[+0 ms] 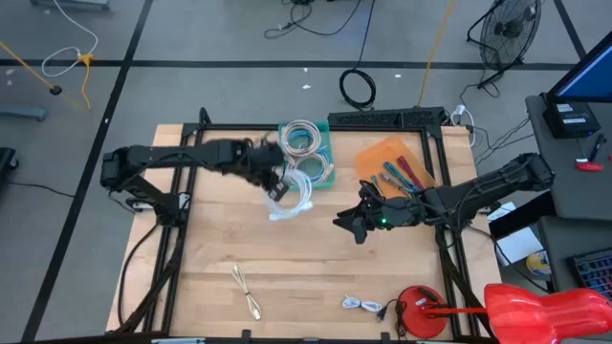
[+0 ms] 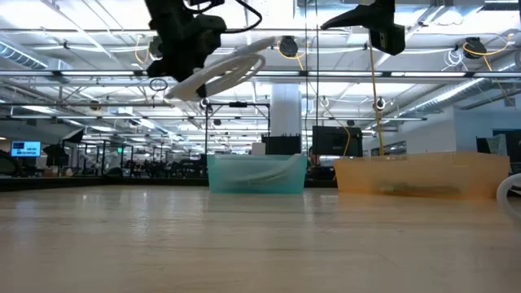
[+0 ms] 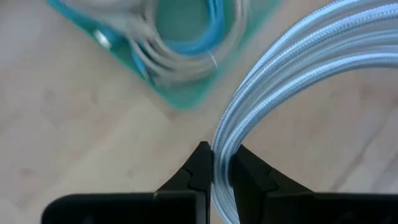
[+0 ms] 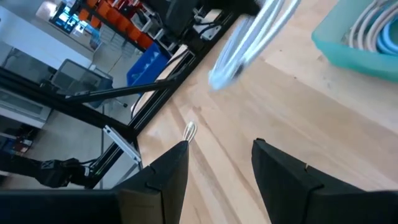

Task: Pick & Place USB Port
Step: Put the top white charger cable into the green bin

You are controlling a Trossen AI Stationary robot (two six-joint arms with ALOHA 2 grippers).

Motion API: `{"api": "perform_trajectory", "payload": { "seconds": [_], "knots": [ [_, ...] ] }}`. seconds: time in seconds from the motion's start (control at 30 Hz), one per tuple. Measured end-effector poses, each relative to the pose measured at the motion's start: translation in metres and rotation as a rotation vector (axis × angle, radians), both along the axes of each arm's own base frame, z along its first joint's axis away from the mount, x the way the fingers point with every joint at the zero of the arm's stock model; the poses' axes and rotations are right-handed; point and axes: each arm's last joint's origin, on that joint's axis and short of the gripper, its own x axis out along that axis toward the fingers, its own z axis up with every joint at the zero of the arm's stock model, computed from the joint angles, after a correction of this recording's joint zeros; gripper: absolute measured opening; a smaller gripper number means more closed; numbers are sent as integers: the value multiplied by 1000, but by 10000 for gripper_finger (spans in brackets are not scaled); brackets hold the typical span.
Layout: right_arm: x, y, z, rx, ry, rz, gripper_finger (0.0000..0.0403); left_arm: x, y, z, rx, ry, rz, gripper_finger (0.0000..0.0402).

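A coiled white braided USB cable [image 1: 292, 198] hangs in the air near the teal bin [image 1: 308, 153], which holds other coiled cables. My left gripper [image 3: 216, 163] is shut on this coil; in the low view the coil [image 2: 220, 73] shows high above the table, tilted. My right gripper [image 4: 217, 155] is open, raised over the table's right half [image 1: 349, 225], touching nothing. The teal bin [image 2: 256, 173] rests flat on the tabletop. My left gripper pinches the bundled strands of the white coil [image 3: 225, 149] between its two fingers, the fingers lying across the strands. The coil is lifted clear of the table and hangs tilted from the fingers [image 2: 213, 77].
An orange tray [image 1: 394, 164] with pens sits right of the teal bin. Loose cables lie near the table's near edge: a beige one [image 1: 247, 291] and a white one [image 1: 363, 306]. A red object [image 1: 421, 308] sits at the near right corner. Bare wood lies mid-table.
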Motion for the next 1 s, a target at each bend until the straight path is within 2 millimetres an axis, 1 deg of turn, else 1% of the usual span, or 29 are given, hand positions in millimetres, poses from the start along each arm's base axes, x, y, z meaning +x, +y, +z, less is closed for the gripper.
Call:
{"api": "perform_trajectory", "payload": {
  "seconds": [0.1,0.27,0.33,0.4,0.53,0.67,0.8,0.93,1.0],
  "knots": [
    [1,-2,0,-2,0,-5,169,8,24,13,33,-76,21,34],
    [2,-7,0,-25,2,-12,169,19,72,22,95,-87,68,34],
    [2,-9,0,-29,2,-20,169,27,91,24,95,-99,74,34],
    [2,-12,1,-42,-1,-20,169,34,108,21,91,-95,67,34],
    [1,-18,4,-54,-10,-36,169,51,131,5,62,-60,43,34],
    [-3,-27,11,-97,-32,-46,169,67,144,-14,49,-5,10,34],
    [-12,-35,22,-171,-72,-41,169,75,148,-39,28,63,3,34],
    [-22,-43,33,-220,-108,-53,169,78,151,-50,47,106,-1,34],
    [-26,-46,37,-237,-123,-60,169,78,152,-51,73,115,-6,34]
  ]
}}
